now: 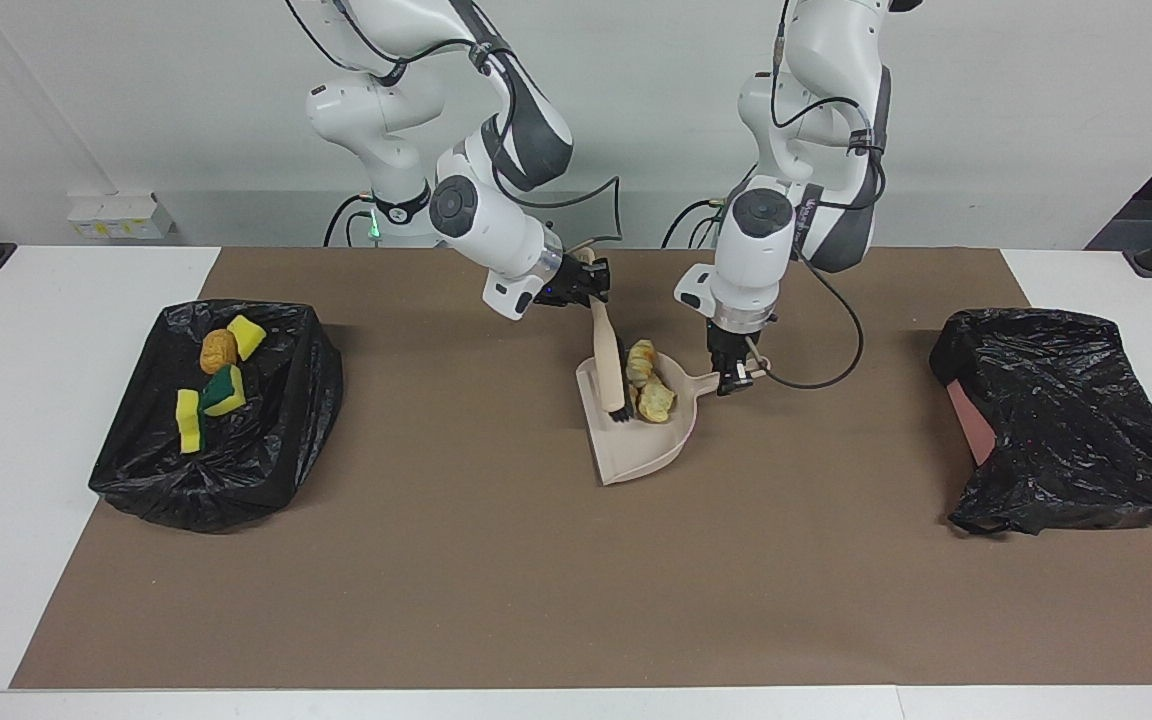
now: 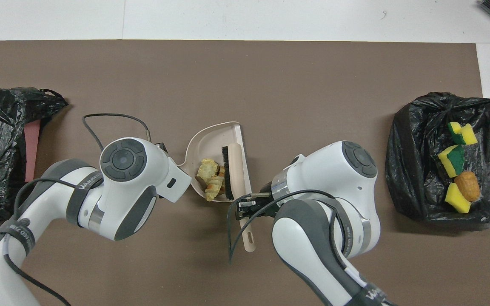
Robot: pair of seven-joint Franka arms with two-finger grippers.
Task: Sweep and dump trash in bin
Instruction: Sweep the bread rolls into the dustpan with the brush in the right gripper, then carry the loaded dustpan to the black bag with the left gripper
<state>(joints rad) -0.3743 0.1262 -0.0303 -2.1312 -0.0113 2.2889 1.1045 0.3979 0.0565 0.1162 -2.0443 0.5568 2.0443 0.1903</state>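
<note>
Beige plastic dustpan (image 1: 636,440) sits at the centre of your frame, its handle clamped in the left gripper (image 1: 733,378). The right gripper (image 1: 591,282), just above and left of it, is closed on the beige brush (image 1: 608,362), whose bristles rest inside the pan against the bread-like pieces (image 1: 648,388). Sponge chunks (image 1: 224,392) and a golden lump (image 1: 218,350) already lie in the black-lined bin (image 1: 266,470) at frame left. Sweeping looks done; next you would lift the pan level and carry it to a bin to tip.
</note>
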